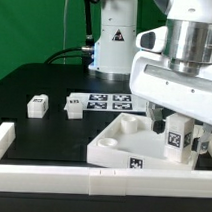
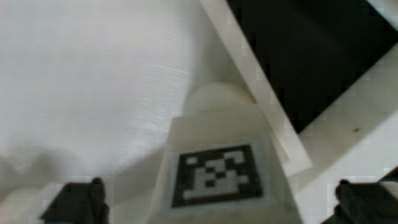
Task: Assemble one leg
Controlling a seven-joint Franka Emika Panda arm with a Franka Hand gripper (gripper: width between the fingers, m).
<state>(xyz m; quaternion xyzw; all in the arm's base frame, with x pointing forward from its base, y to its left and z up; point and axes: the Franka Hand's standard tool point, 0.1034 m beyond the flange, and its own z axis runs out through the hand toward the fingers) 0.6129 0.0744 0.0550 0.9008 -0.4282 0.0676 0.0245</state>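
One leg [image 1: 176, 138], a chunky white post with a black-and-white tag, stands upright at the white panel's [image 1: 121, 138] corner on the exterior view's right. My gripper [image 1: 177, 130] hangs over it, jaws open, one finger on each side. In the wrist view the leg [image 2: 217, 150] rises between my dark fingertips [image 2: 75, 203], with a gap on both sides. My gripper [image 2: 219, 204] does not touch it there. The panel [image 2: 89, 90] lies under the leg. Two more legs [image 1: 36, 106] [image 1: 74, 106] lie loose on the black table on the exterior view's left.
The marker board [image 1: 109, 101] lies flat behind the panel. A white rail [image 1: 81, 179] runs along the table's front edge, and a short white rail [image 1: 1, 138] angles off at the exterior view's left. The robot's white base [image 1: 115, 34] stands at the back.
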